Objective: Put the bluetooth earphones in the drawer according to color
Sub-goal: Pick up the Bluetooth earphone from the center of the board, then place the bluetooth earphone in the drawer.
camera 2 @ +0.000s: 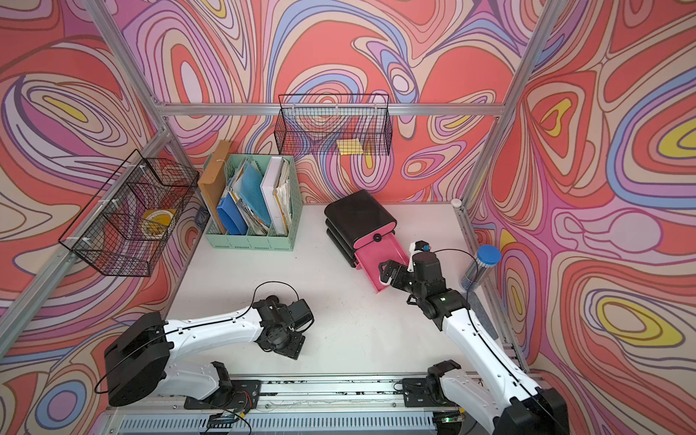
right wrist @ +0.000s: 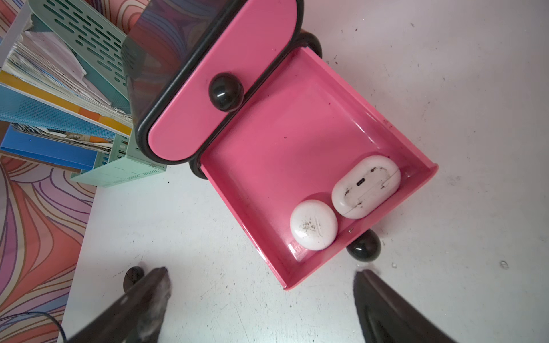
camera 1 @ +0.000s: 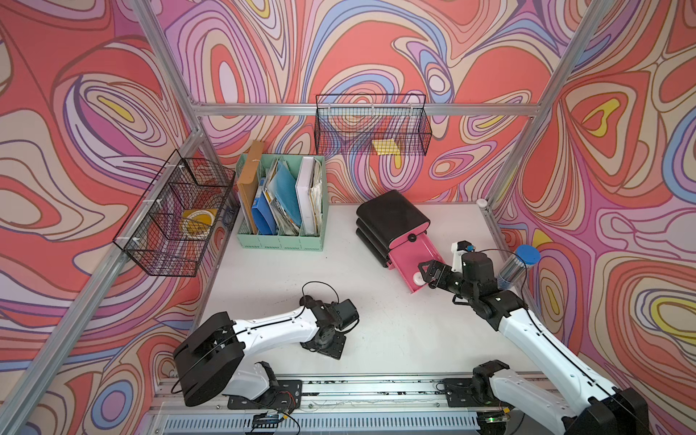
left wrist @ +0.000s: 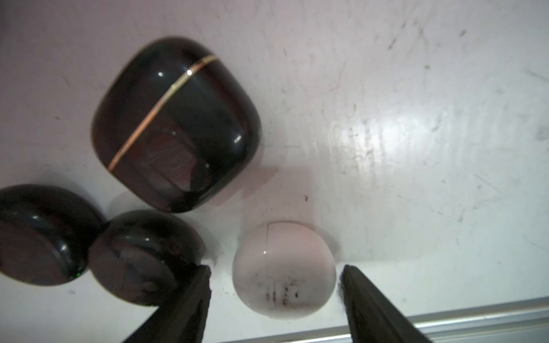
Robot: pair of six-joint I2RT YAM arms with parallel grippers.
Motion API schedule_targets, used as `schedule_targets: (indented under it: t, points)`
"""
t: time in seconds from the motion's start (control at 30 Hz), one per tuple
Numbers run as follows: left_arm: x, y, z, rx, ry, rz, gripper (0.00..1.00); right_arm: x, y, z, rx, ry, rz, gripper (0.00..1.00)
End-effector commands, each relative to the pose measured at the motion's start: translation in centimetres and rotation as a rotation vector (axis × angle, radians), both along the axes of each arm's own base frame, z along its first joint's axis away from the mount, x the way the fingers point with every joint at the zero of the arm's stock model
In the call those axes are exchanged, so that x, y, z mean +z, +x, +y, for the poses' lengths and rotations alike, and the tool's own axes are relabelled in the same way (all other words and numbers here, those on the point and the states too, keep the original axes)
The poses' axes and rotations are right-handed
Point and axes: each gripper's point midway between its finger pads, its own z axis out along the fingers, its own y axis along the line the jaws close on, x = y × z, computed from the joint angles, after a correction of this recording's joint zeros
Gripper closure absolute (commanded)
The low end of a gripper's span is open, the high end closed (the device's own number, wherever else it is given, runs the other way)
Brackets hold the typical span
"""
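Note:
In the left wrist view a round white earphone case (left wrist: 283,270) lies on the table between the fingers of my left gripper (left wrist: 276,276); the jaws are open, with a narrow gap on each side. Beside it lie a large black case with a gold line (left wrist: 175,124) and two rounder black cases (left wrist: 44,234) (left wrist: 145,255). The black drawer cabinet (camera 1: 391,218) has one pink drawer (right wrist: 297,124) pulled out, holding two white cases (right wrist: 313,228) (right wrist: 366,187). My right gripper (right wrist: 263,279) hovers open and empty just off that drawer's front corner.
A mint-green file organizer (camera 1: 280,203) stands at the back left of the table. Wire baskets hang on the left wall (camera 1: 177,218) and back wall (camera 1: 371,124). A clear tube with a blue cap (camera 1: 518,267) stands at the right edge. A metal rail (left wrist: 445,320) runs close in front of the white case.

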Motion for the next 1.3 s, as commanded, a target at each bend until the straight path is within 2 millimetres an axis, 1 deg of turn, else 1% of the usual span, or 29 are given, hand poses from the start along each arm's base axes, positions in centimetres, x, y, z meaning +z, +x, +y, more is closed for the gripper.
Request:
schedule_targets:
  t: [0.0,0.23,0.3,0.37,0.4,0.5,0.63,0.73,0.8,0.9,1.03,1.13,1.2,1.23,1.27]
  points:
    - [-0.4,-0.6,0.8,0.003,0.044,0.024,0.26,0.0,0.0,0.0,0.001,0.012,-0.010,0.02]
    - [-1.4,-0.3,0.0,-0.005,0.040,0.040,0.40,0.0,0.0,0.1,0.004,0.013,-0.011,0.02]
    - [-1.6,-0.3,-0.2,-0.008,0.038,0.043,0.45,0.0,0.0,0.1,0.006,0.012,-0.010,0.02]
    - [-1.7,-0.2,-0.3,-0.013,0.043,0.044,0.52,0.0,-0.1,0.0,0.004,0.011,-0.010,0.02]
    - [-1.6,0.0,-0.4,-0.014,0.045,0.040,0.53,-0.1,-0.1,0.0,0.004,0.007,-0.010,0.02]
    - [-1.0,0.5,-0.7,-0.024,0.042,0.023,0.56,-0.1,-0.1,0.0,0.003,0.006,-0.010,0.02]
    - [0.9,2.1,-2.2,-0.047,0.005,-0.042,0.57,-0.4,-0.2,-0.2,-0.003,0.001,-0.007,0.02]
    - [3.0,4.1,-4.4,-0.075,-0.042,-0.109,0.57,-0.5,-0.2,-0.5,-0.022,-0.006,-0.008,0.02]
    - [4.4,5.4,-6.1,-0.099,-0.075,-0.147,0.58,-0.6,-0.3,-1.3,-0.057,-0.027,-0.005,0.02]
    - [6.6,7.7,-9.1,-0.139,-0.124,-0.204,0.58,-0.9,-0.6,-2.9,-0.132,-0.081,0.015,0.02]
    - [9.6,10.9,-13.4,-0.196,-0.186,-0.283,0.58,-2.0,-1.3,-5.6,-0.258,-0.168,0.077,0.02]
    - [11.5,13.1,-16.5,-0.241,-0.221,-0.327,0.59,-3.0,-1.4,-6.6,-0.310,-0.209,0.122,0.02]
    - [12.4,14.5,-18.4,-0.267,-0.231,-0.353,0.60,-3.5,-1.4,-6.9,-0.330,-0.224,0.146,0.02]
    - [12.4,14.9,-18.9,-0.273,-0.230,-0.357,0.60,-3.7,-1.3,-7.0,-0.337,-0.230,0.156,0.02]
    - [12.9,15.9,-20.2,-0.285,-0.241,-0.375,0.61,-3.9,-1.2,-7.1,-0.343,-0.235,0.164,0.02]
